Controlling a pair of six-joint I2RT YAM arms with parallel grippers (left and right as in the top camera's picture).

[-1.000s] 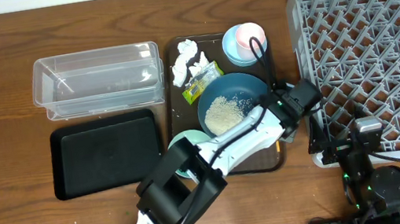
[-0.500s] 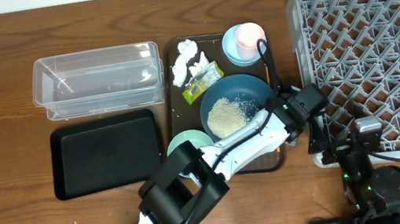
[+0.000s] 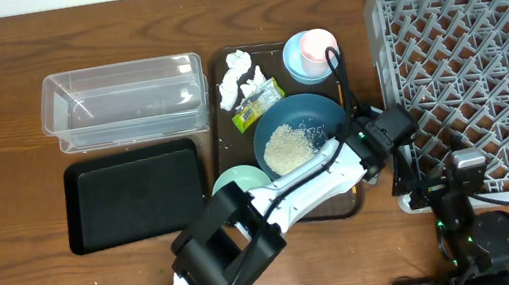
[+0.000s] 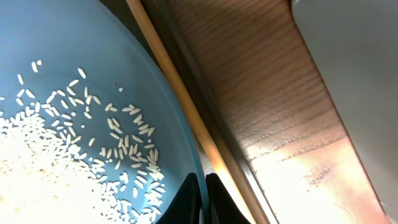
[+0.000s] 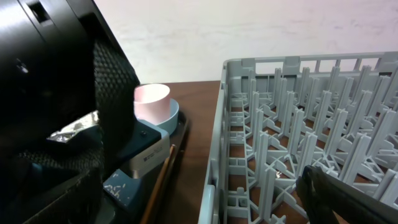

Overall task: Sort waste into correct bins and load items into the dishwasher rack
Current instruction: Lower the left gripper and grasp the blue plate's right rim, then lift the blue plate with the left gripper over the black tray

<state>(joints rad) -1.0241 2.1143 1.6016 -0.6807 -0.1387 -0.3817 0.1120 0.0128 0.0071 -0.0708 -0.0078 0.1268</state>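
Observation:
The dark blue dish [image 3: 295,128] holds a heap of white rice [image 3: 285,145] and sits on the brown serving tray [image 3: 228,136]. My left gripper [image 3: 353,140] is shut on the dish's right rim. The left wrist view shows the fingers [image 4: 204,199] pinching the rim, with the dish [image 4: 93,56] and rice [image 4: 37,162] to their left. Crumpled tissue [image 3: 237,76] and a green-and-yellow wrapper [image 3: 257,104] lie on the tray. A pink cup [image 3: 318,45] stands in a light blue bowl [image 3: 300,67]. A mint-green bowl [image 3: 236,181] sits partly under my left arm. My right gripper [image 3: 457,181] is empty at the rack's near-left corner.
A clear tub [image 3: 124,103] and a black tray [image 3: 133,196] lie to the left of the serving tray. The grey rack [image 3: 475,59] fills the right side and also shows in the right wrist view [image 5: 280,143]. A narrow strip of table separates the tray from the rack.
My left gripper and the dish's right rim have shifted slightly to the right. The right arm has not moved.

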